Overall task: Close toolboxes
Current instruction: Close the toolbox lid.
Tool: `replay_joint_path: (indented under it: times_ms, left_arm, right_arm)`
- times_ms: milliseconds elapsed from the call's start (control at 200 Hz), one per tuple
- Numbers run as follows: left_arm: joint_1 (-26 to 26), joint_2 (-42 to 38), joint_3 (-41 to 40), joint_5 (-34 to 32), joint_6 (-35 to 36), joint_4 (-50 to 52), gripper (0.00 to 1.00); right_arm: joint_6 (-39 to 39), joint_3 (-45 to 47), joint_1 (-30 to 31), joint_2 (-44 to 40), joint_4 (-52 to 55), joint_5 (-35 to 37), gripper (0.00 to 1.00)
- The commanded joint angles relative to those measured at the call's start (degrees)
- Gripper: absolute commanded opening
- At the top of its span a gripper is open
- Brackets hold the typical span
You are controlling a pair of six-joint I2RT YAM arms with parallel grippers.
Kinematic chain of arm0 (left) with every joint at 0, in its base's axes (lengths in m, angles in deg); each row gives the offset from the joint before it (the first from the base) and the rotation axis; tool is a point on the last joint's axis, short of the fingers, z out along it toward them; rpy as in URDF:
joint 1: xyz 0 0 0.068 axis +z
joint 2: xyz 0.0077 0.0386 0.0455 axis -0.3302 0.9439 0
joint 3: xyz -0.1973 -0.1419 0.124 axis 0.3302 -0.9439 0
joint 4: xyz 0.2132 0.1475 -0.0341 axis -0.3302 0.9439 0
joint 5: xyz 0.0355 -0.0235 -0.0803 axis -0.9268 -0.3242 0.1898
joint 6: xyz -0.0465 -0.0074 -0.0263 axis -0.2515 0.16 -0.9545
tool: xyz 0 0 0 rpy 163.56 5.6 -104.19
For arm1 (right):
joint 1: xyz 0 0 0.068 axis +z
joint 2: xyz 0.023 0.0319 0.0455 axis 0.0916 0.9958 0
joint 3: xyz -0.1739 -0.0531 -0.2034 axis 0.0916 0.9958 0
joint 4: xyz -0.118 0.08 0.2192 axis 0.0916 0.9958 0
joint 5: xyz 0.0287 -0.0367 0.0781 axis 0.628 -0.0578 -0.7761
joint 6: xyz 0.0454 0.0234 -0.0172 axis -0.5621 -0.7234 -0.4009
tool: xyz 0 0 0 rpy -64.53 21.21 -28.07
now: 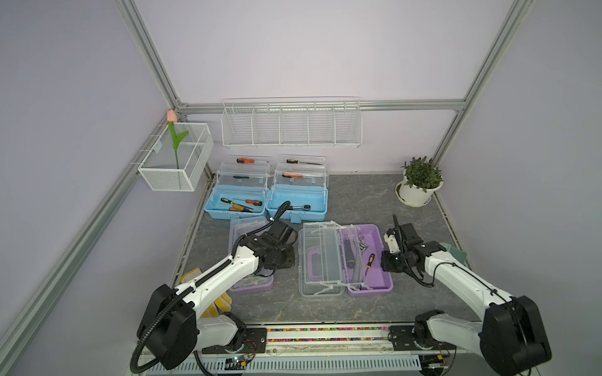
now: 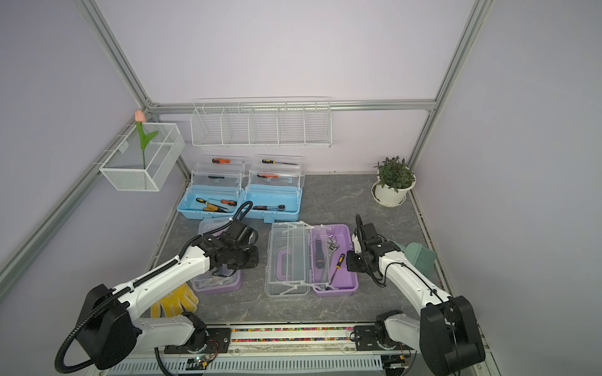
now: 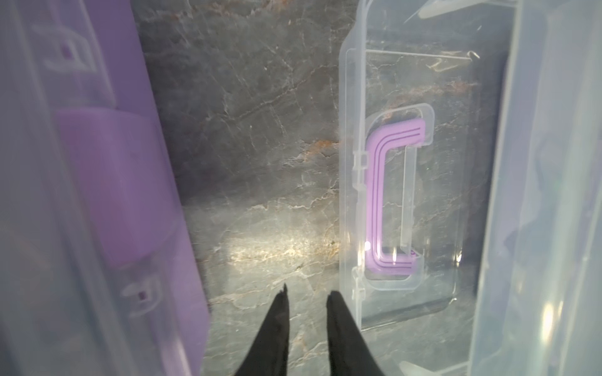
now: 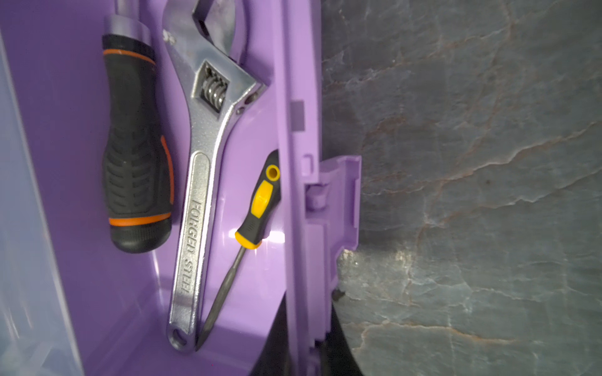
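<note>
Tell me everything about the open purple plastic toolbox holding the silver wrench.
The purple plastic toolbox sits open on the grey marbled table, its clear lid and tray folded out beside it. Inside lie a silver adjustable wrench, a black-orange tool handle and a yellow-black screwdriver. The right gripper pinches its right wall beside the latch.

Pale lilac walls (image 1: pixel 309 48) framed by aluminium rails (image 1: pixel 407 104) enclose a grey, marble-veined tabletop (image 1: pixel 358 201) under soft, even light. A white wire rack (image 1: pixel 291 130) hangs at 12 o'clock, a mesh basket (image 1: pixel 169 177) holding a pink tulip (image 1: pixel 172 116) at 10 o'clock. A potted plant (image 1: pixel 422 174) stands at 2 o'clock.
</note>
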Motion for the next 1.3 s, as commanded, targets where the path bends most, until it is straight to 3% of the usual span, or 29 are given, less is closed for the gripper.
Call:
replay_joint_path:
  times_ms: [0,125,310,575,895,1295]
  left_arm:
    - [-0.55,0.65,-2.29,5.38,-3.38,-7.78,0.32]
    - [-1.38,1.41,-3.66,6.86,-4.4,-10.75,0.42]
    - [-2.03,2.22,-5.13,8.05,-5.61,-13.75,0.49]
    - [-2.41,4.39,-6.23,8.17,-6.18,-15.65,0.32]
    - [-2.41,2.31,-3.55,5.36,-4.72,-10.73,0.0]
    - [-3.55,-1.93,11.87,-8.4,0.15,9.74,0.0]
  right_arm:
    - [-0.75,-2.71,-0.51,-0.22,-4.16,-3.36,0.07]
    - [-0.58,-2.43,-0.5,-0.31,-4.42,-3.34,0.07]
    - [-0.55,-2.26,-0.37,0.09,-4.59,-3.29,0.07]
    - [-0.73,-1.74,-0.27,-0.29,-4.72,-3.25,0.07]
    - [-1.0,-1.72,0.42,-0.44,-4.68,-3.25,0.07]
    - [-3.83,-1.86,4.75,-1.07,-6.84,0.33,0.07]
